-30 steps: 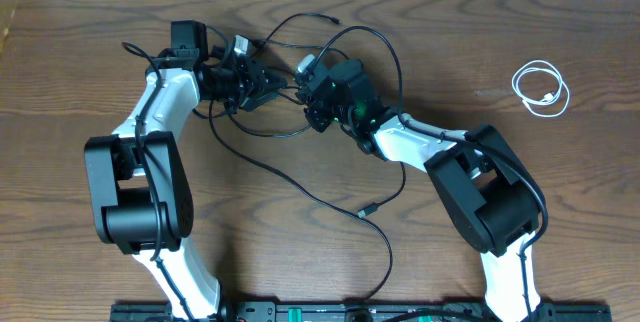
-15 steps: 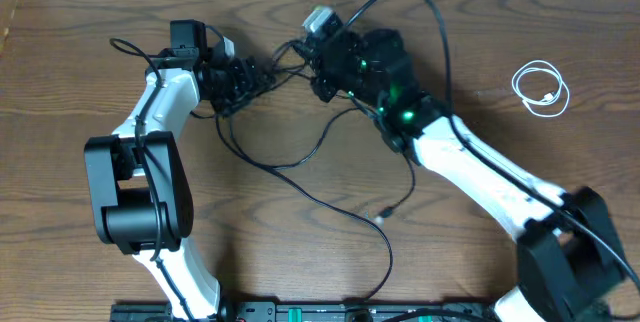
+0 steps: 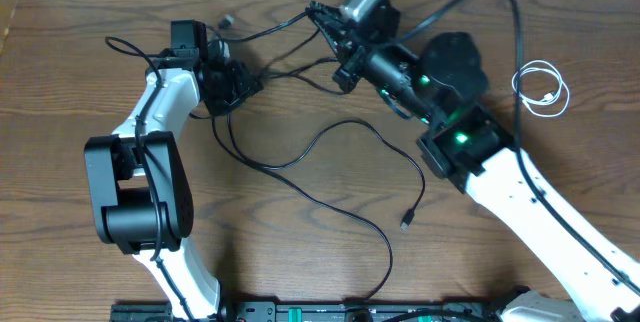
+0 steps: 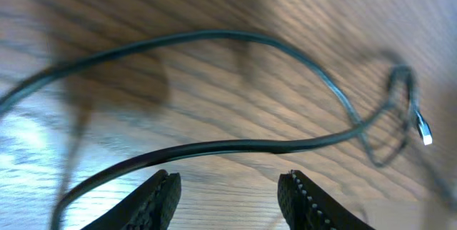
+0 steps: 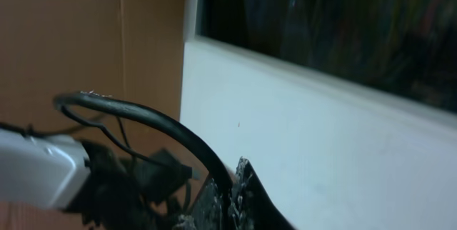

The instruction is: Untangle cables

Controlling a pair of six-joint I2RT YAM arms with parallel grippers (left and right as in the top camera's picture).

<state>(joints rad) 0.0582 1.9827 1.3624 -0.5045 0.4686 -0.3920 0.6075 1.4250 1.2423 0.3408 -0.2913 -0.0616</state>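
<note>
Right wrist view: right gripper (image 5: 230,187) pinched a limp, light black cable (image 5: 143,112); left gripper (image 4: 228,187) gaped empty; plug end (image 4: 423,136) judged the firmest hold.

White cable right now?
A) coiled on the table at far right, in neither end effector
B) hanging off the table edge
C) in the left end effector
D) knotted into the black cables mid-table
A: the white cable lies loosely coiled at far right, and neither arm holds it.

Black cables (image 4: 235,146), one white cable (image 3: 516,84)

Matt black cables (image 4: 235,145) on smooth wood-grain table (image 3: 300,262).
</note>
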